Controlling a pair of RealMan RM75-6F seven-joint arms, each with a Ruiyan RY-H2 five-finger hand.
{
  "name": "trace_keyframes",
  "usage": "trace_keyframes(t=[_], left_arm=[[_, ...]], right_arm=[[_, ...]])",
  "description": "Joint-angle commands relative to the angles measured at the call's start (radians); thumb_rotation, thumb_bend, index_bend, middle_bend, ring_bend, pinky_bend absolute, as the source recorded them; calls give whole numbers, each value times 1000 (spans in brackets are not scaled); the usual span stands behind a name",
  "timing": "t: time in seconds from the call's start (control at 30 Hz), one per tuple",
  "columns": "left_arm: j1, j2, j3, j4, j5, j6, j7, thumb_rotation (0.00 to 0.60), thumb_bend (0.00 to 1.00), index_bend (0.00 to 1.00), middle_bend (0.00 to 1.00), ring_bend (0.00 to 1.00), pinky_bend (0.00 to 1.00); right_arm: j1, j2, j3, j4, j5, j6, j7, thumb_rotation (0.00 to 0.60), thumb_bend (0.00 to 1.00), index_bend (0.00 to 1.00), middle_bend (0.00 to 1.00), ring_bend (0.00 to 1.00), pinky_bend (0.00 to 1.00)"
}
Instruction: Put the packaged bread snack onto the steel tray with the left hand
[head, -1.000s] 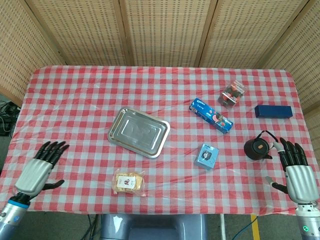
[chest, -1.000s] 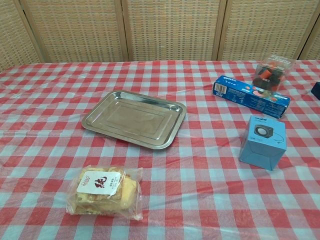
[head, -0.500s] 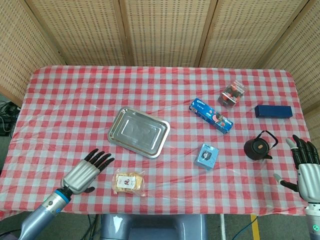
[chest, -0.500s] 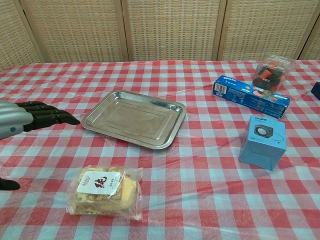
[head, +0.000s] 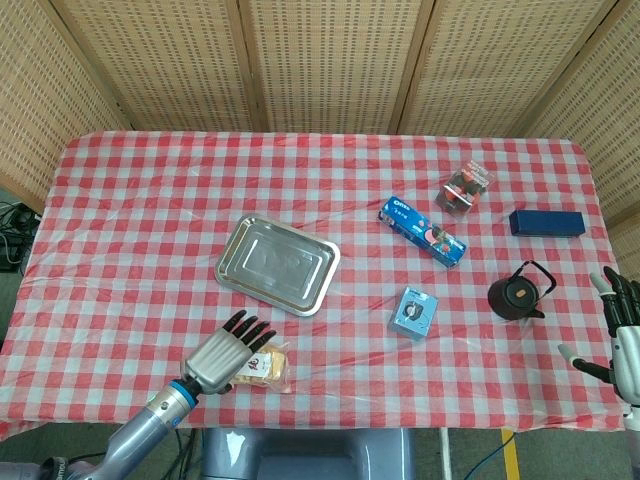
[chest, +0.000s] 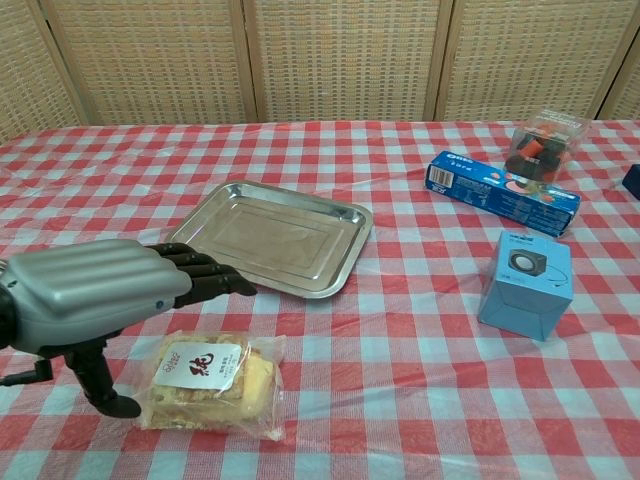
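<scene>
The packaged bread snack (head: 268, 368) (chest: 222, 384) lies in clear wrap with a white label near the table's front edge. The steel tray (head: 277, 264) (chest: 268, 236) sits bare just beyond it. My left hand (head: 224, 355) (chest: 105, 290) hovers over the snack's left part with fingers stretched forward and apart, thumb hanging down beside the packet, holding nothing. My right hand (head: 626, 338) stands open at the table's far right edge, seen only in the head view.
A blue speaker box (head: 414, 311) (chest: 527, 284), a long blue biscuit box (head: 422, 231) (chest: 502, 192), a clear pack of red items (head: 467, 186) (chest: 540, 143), a black teapot (head: 516, 295) and a dark blue box (head: 546, 222) occupy the right half.
My left hand has moved right from the table's left edge to above the snack. My right hand has drawn back toward the right edge.
</scene>
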Motion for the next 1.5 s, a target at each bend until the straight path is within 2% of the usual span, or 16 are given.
trace_keyframes(t=[0.03,0.2,0.43,0.5,0.6,0.67,0.73,0.83,0.93,1.07,1.27,1.37,1.47,1.5], left_arm=[[-23,-42,13,6,-40,31,40,600,80,0,0,0,0],[-45,-111,30,48,-96,91,108,600,81,0,0,0,0],[-60,-165,38,97,-115,139,109,600,84,0,0,0,0],[-59,-191,37,120,-98,157,92,600,99,12,0,0,27],[-52,-227,49,157,-43,179,62,600,172,190,12,22,176],[-49,-237,56,167,-26,186,52,600,291,374,94,108,293],[-46,-250,63,180,-10,193,46,600,411,504,204,201,383],[-39,-274,76,211,21,214,47,600,513,621,315,294,466],[-32,-285,83,230,45,231,43,600,522,690,352,322,474],[-26,-257,71,212,102,249,-22,600,521,686,352,322,474],[-36,-171,20,150,151,267,-83,600,521,683,352,322,466],[-57,-114,-39,118,142,263,-96,600,520,680,352,322,462],[-79,-88,-76,115,129,251,-91,600,519,678,352,322,459],[-96,-81,-107,124,120,245,-89,600,519,678,352,322,457]], right_arm=[[-2,4,2,0,2,3,12,600,0,0,0,0,0],[-6,12,9,3,11,6,46,600,0,0,0,0,0],[-11,19,16,6,19,9,75,600,0,0,0,0,0],[-12,20,17,7,18,13,80,600,0,0,0,0,0],[-15,22,20,7,18,19,92,600,0,0,0,0,0],[-15,23,20,8,17,20,95,600,0,0,0,0,0],[-16,25,20,8,17,21,101,600,0,0,0,0,0],[-18,27,22,9,17,24,112,600,0,0,0,0,0],[-21,29,25,10,17,29,123,600,0,0,0,0,0],[-24,31,28,11,17,37,136,600,0,0,0,0,0],[-24,31,26,8,14,33,131,600,0,0,0,0,0],[-24,31,24,6,10,34,128,600,0,0,0,0,0],[-23,31,24,6,12,30,131,600,0,0,0,0,0],[-22,31,24,8,14,25,135,600,0,0,0,0,0]])
